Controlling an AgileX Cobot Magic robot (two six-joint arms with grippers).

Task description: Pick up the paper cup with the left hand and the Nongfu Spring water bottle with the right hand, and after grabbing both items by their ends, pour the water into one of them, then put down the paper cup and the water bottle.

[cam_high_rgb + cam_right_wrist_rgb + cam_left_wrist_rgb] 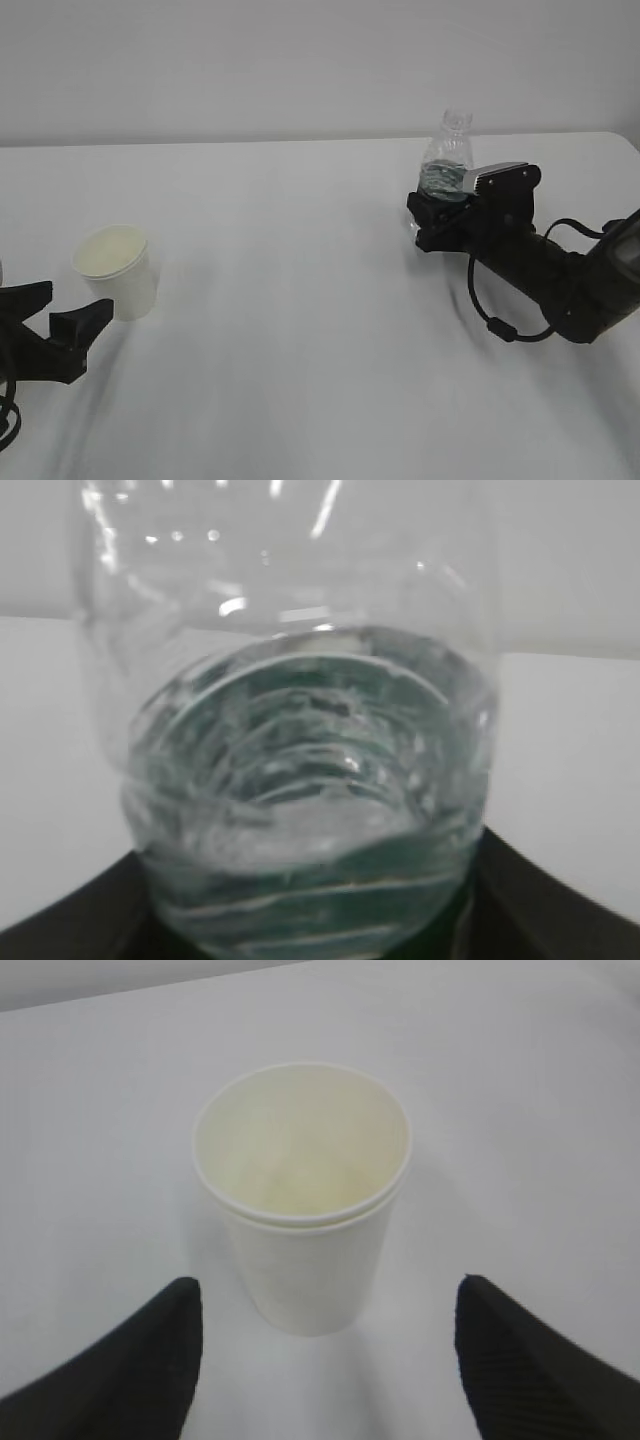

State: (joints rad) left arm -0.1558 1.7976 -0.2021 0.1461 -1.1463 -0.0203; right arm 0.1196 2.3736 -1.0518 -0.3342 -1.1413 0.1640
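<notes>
Setting: a plain white tabletop with a pale wall behind its far edge.
Cup: a small white paper cup stands upright near the left edge of the tabletop, mouth up, its cream inside showing nothing in it.
Left claw: the left claw lies low by the near left corner, its two black fingers spread wide. In the left wrist view the cup stands between and just beyond the fingertips, apart from both.
Bottle: a clear ribbed plastic bottle stands upright toward the far right corner, its neck without a cap.
Water: clear water fills the lower part of the bottle, its surface seen through the wall in the right wrist view.
Right claw: the right claw has its black fingers on either side of the lower part of the bottle. Whether they press the bottle or only flank it cannot be told, as the fingertips are hidden behind it.
Right arm: a black arm with a looping cable reaches in from the right edge, a grey box on top of it just to the right of the bottle.
</notes>
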